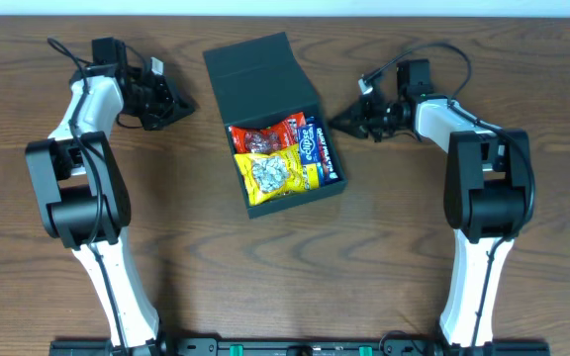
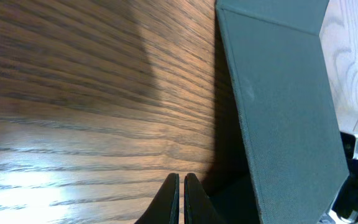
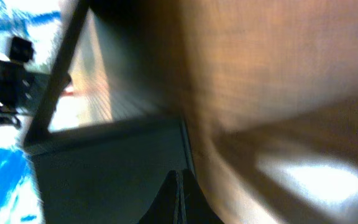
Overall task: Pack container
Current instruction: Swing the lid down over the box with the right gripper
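Note:
The dark teal-green container [image 1: 317, 196] sits mid-table with its flap lid [image 1: 257, 77] open toward the back. Inside lie a red packet [image 1: 263, 137], a yellow packet of silver sweets [image 1: 273, 173] and a blue Eclipse packet [image 1: 315, 150]. My left gripper [image 1: 188, 107] is shut and empty, left of the lid; the left wrist view shows its fingertips [image 2: 181, 182] closed beside the lid [image 2: 284, 112]. My right gripper [image 1: 336, 121] is shut and empty, just right of the container; its tips [image 3: 179, 177] point at the container's wall [image 3: 104, 168].
The wooden table [image 1: 166, 247] runs all round the container. Both arm bases stand at the front edge, left [image 1: 117, 297] and right [image 1: 473, 287]. Cables trail behind each wrist at the back.

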{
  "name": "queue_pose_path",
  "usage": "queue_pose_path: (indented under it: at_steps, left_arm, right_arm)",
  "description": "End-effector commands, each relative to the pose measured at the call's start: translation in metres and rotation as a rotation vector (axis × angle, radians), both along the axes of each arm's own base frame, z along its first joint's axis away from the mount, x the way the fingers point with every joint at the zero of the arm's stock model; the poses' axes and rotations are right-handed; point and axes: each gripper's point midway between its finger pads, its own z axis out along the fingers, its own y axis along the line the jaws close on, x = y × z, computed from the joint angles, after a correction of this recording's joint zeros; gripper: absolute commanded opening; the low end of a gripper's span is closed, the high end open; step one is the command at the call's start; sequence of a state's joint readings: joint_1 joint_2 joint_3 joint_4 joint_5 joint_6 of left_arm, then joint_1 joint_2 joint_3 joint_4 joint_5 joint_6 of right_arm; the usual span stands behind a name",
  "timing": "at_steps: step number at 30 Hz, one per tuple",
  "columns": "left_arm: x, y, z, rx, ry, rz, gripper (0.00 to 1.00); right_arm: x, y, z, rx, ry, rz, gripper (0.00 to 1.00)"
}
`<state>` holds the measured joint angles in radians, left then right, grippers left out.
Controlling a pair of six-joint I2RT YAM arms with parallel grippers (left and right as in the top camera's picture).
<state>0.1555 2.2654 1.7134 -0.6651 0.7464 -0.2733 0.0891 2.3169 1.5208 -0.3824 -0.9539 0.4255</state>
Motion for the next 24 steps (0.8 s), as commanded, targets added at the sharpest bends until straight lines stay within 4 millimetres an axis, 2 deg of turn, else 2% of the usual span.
queue_pose_path:
  at_steps: [1, 7, 11, 19, 24]
  left_arm:
    - [0.009, 0.001, 0.017, 0.034, -0.054, -0.004, 0.06]
    - [0.012, 0.001, 0.018, 0.036, -0.068, -0.004, 0.06]
    - [0.014, 0.001, 0.019, 0.037, -0.078, -0.004, 0.06]
    - [0.015, -0.003, 0.006, 0.025, -0.054, 0.006, 0.06]
    - [0.010, -0.003, 0.004, 0.021, -0.019, 0.015, 0.06]
  right_arm:
    - [-0.016, 0.020, 0.011, 0.007, -0.042, 0.095, 0.01]
    - [-0.055, 0.047, 0.005, -0.011, 0.049, 0.203, 0.01]
    - [-0.063, 0.055, 0.006, 0.001, 0.059, 0.229, 0.01]
    - [-0.056, 0.049, 0.008, 0.009, 0.042, 0.212, 0.01]
    - [-0.029, 0.038, 0.012, 0.019, -0.025, 0.143, 0.01]
